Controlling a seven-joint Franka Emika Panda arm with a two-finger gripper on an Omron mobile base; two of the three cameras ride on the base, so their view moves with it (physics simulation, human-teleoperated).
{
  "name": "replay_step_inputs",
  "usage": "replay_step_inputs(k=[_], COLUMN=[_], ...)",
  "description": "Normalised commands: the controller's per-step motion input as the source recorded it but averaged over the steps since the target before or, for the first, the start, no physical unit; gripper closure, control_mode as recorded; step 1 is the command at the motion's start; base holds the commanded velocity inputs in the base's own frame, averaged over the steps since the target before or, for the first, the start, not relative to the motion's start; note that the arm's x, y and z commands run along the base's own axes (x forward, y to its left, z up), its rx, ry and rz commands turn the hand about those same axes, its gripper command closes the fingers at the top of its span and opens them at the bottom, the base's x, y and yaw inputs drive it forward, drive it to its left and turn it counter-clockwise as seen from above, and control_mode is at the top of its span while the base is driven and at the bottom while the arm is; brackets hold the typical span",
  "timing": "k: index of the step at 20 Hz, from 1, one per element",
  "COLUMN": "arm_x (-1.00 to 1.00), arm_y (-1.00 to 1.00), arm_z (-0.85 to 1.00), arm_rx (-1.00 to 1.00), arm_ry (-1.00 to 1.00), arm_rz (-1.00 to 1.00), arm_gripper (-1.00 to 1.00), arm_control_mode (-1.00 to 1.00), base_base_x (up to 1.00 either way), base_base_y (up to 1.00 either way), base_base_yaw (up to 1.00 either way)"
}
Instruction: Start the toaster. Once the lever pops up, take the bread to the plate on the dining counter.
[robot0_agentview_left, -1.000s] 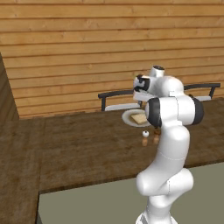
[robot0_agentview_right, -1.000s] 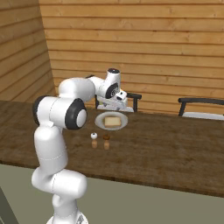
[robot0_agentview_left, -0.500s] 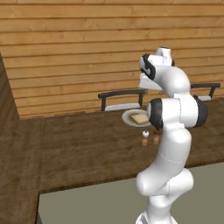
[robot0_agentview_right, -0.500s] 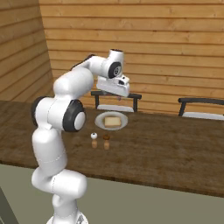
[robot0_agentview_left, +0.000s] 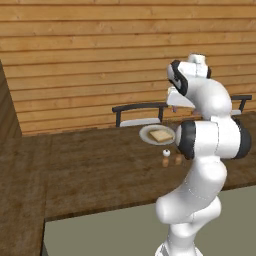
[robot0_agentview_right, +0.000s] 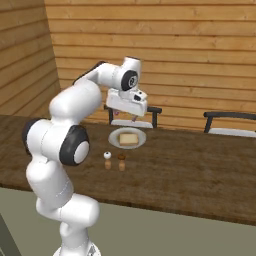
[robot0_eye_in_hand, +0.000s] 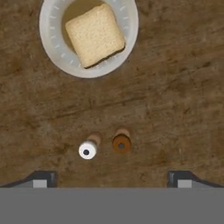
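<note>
The bread (robot0_eye_in_hand: 95, 35), a tan slice with a brown crust, lies flat on the off-white plate (robot0_eye_in_hand: 50, 43) on the dark wood dining counter (robot0_eye_in_hand: 175, 109). My gripper (robot0_eye_in_hand: 111, 177) hangs well above the counter, looking straight down, open and empty. Its fingertips (robot0_eye_in_hand: 41, 178) stand wide apart. From the right base view the gripper (robot0_agentview_right: 133, 118) is above the plate (robot0_agentview_right: 114, 137) and the bread (robot0_agentview_right: 128, 139). From the left, the bread (robot0_agentview_left: 160, 134) rests on the plate (robot0_agentview_left: 144, 133) just behind my arm. The toaster and its lever are out of view.
A white shaker (robot0_eye_in_hand: 87, 150) and a brown shaker (robot0_eye_in_hand: 121, 143) stand on the counter just in front of the plate. Dark chairs (robot0_agentview_left: 140, 112) (robot0_agentview_right: 230, 122) sit behind the counter against a wood-plank wall.
The hand has risen from low over the plate to well above it, jaws still open. The bread stays on the plate.
</note>
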Motion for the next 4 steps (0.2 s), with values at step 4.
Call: replay_step_inputs(k=[4], arm_x=[-0.72], arm_y=[0.12], arm_z=[-0.23], arm_rx=[0.0], arm_ry=[-0.04], arm_rz=[0.06], arm_gripper=[-1.0], arm_control_mode=[-1.0], base_base_x=[0.0], base_base_y=[0.0], base_base_yaw=[0.0])
